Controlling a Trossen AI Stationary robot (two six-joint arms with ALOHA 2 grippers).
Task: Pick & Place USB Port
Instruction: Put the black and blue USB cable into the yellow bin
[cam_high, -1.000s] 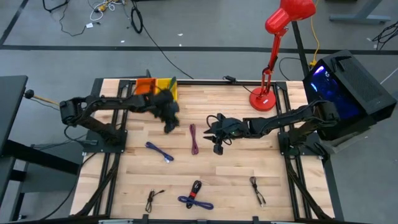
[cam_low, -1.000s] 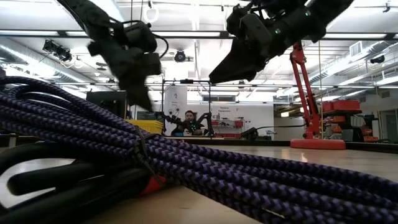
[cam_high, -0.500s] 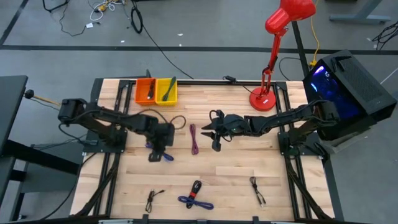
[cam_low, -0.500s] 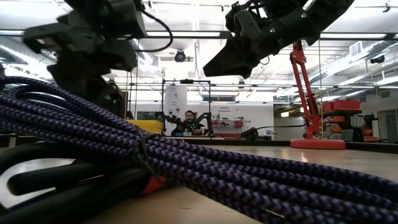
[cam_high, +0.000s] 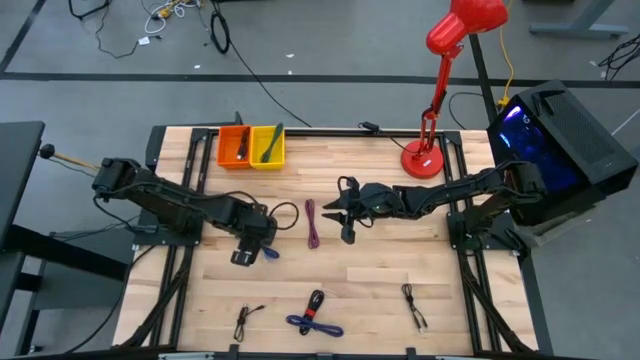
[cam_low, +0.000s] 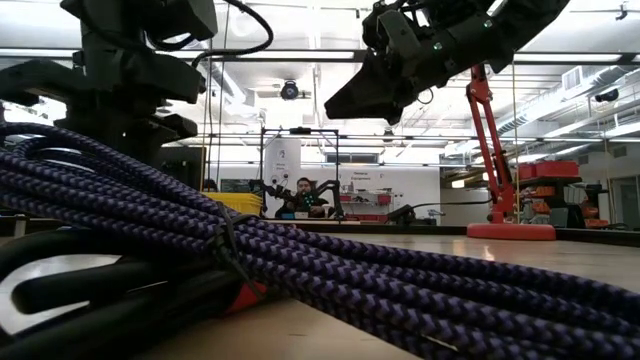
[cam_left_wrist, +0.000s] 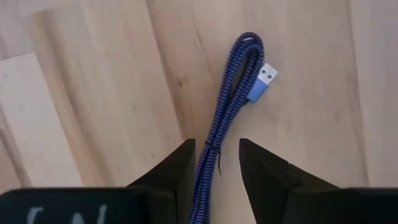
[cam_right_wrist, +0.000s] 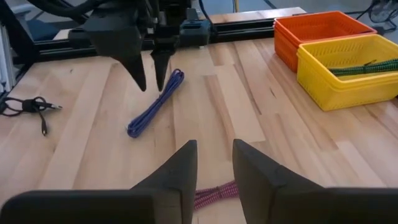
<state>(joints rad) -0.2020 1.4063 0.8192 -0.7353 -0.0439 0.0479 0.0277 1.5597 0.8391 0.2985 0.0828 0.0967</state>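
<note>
A blue braided USB cable (cam_left_wrist: 233, 106) lies folded on the wooden table, its silver plug (cam_left_wrist: 266, 76) turned back beside the fold. My left gripper (cam_left_wrist: 216, 163) is open and low over it, one finger on either side of the doubled strand; I cannot tell whether they touch it. The right wrist view shows that gripper (cam_right_wrist: 149, 78) standing above the cable (cam_right_wrist: 155, 102). My right gripper (cam_high: 338, 214) is open and hovers above the table's middle, beside a maroon cable (cam_high: 311, 222). An orange bin (cam_high: 236, 147) and a yellow bin (cam_high: 268, 146) stand at the far edge.
A red desk lamp (cam_high: 424, 157) stands at the far right. Near the front edge lie a black cable (cam_high: 245, 320), a blue-and-black bundle with a red tie (cam_high: 314, 315) and another black cable (cam_high: 413, 306). The yellow bin holds a green cable (cam_right_wrist: 367, 67).
My left arm has swung from beside the bins at the far edge toward the near side and come down over the blue cable, ending with its fingers pointing down astride it.
</note>
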